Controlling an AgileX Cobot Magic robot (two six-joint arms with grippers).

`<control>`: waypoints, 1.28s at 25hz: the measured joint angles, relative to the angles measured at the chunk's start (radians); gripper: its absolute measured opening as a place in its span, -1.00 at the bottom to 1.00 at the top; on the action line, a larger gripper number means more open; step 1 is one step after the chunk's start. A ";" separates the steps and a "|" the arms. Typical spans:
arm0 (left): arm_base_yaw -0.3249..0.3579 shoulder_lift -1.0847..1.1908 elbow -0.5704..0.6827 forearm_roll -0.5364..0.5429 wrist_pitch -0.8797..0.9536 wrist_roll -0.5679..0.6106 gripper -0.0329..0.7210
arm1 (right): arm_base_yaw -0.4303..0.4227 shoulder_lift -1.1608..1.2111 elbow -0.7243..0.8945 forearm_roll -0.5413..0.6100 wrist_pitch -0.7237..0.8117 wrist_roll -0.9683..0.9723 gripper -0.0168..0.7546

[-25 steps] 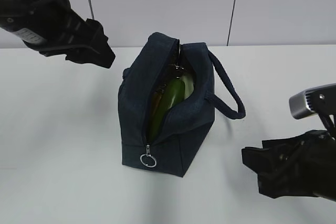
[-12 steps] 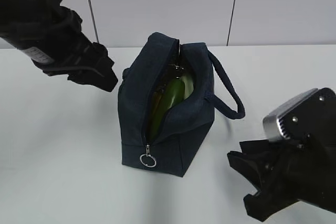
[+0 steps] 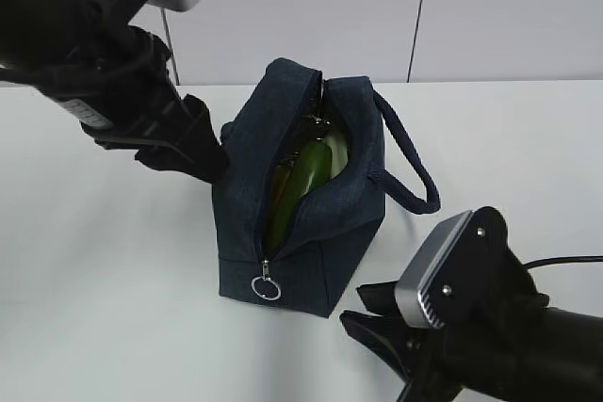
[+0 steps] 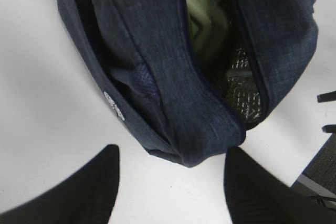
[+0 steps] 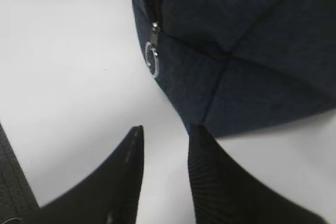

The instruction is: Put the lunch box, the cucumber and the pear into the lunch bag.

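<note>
The lunch bag [image 3: 301, 223] is flanked by two spread, empty grippers.
The cucumber [image 3: 303, 176] is seen inside; the ring pull [image 5: 151, 59] is neared, likely for zipping.

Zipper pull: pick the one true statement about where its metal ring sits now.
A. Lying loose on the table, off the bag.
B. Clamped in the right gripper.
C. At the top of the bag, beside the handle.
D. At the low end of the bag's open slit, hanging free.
D: the ring hangs at the bottom of the bag's open slit, and the right gripper stands open and empty beside the bag's corner, short of the ring.
</note>
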 joint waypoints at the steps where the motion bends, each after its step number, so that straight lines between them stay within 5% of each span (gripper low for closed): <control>1: 0.000 0.012 0.001 0.000 -0.001 0.004 0.10 | 0.000 0.023 0.000 -0.012 -0.032 0.008 -0.33; 11: 0.000 0.105 0.008 -0.008 -0.103 0.025 0.05 | 0.000 0.105 0.000 -0.033 -0.167 0.023 -0.33; 20: -0.002 0.125 0.008 -0.010 -0.110 0.025 -0.69 | 0.000 0.173 -0.043 -0.019 -0.197 0.013 -0.33; 32: -0.003 0.125 0.010 -0.040 -0.116 0.025 -0.87 | 0.000 0.311 -0.098 -0.099 -0.300 0.005 -0.33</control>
